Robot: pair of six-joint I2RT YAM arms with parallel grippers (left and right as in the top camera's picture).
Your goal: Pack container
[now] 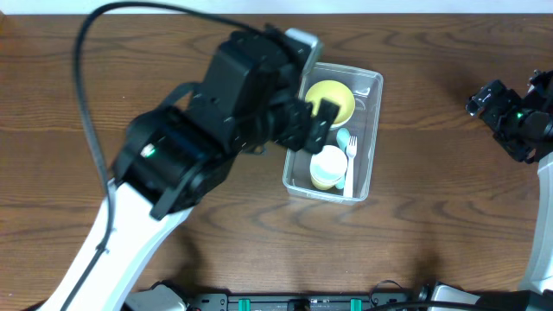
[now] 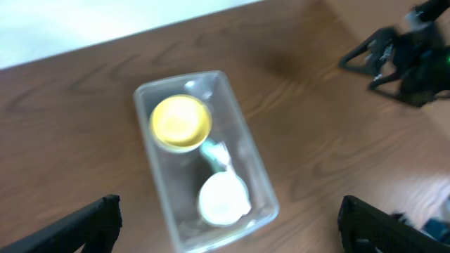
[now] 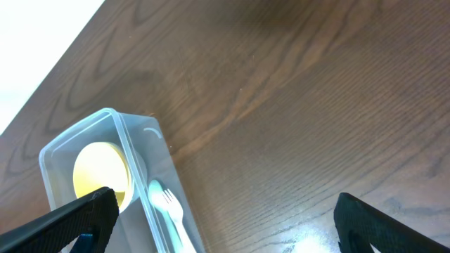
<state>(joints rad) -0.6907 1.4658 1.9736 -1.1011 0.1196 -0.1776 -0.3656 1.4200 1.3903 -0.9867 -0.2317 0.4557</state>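
Note:
The clear plastic container (image 1: 366, 138) stands on the wooden table at centre right. Inside it are a yellow bowl (image 1: 332, 97), a white cup (image 1: 328, 166) and a pale fork (image 1: 352, 154). My left gripper (image 1: 311, 117) hovers above the container's left side, open and empty. In the left wrist view the container (image 2: 254, 161) lies below with the yellow bowl (image 2: 181, 121) and the white cup (image 2: 222, 199) in it. My right gripper (image 1: 497, 108) is open and empty at the far right. The right wrist view shows the container (image 3: 137, 140), the bowl (image 3: 102, 176) and the fork (image 3: 167, 207).
The left arm (image 1: 181, 155) stretches from the bottom left across the table and hides the container's left rim. The table's far edge runs along the top of the overhead view.

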